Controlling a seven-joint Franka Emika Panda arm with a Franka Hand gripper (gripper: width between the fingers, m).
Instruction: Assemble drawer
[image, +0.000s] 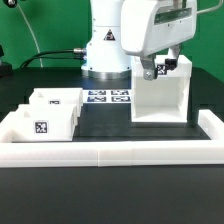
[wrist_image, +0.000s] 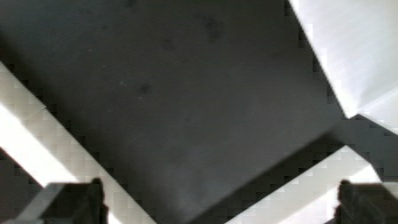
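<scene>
The black table (image: 110, 195) filled most of the exterior view, and in the wrist view its dark surface (wrist_image: 178, 90) took up nearly the whole picture. The white robot arm (image: 105, 35) rose from its base at the back of the table, with its upper part reaching over toward the exterior view's right. A long low white wall (image: 110, 150) ran across the front and turned back at both ends, closing in the work area on three sides. Inside that wall, at the exterior view's right, the drawer housing (image: 165, 100) stood upright as a tall white box, its open side facing the camera and a black-and-white tag on its top. At the exterior view's left, well apart from the housing, the trays (image: 60, 112) sat close against each other, each showing a square tag, though whether they touched could not be told. Between the two groups, near the arm's base, the marker board (image: 108, 97) lay flat with its tags facing up. The gripper (image: 154, 72) hung in front of the middle of the housing's upper part, and contact with it could not be made out. In the wrist view the gripper (wrist_image: 217, 202) had its dark fingertips (wrist_image: 71, 200) set wide apart, with only the table between them and nothing held. Blurred white shapes crossed the edges of that picture and could not be identified.
</scene>
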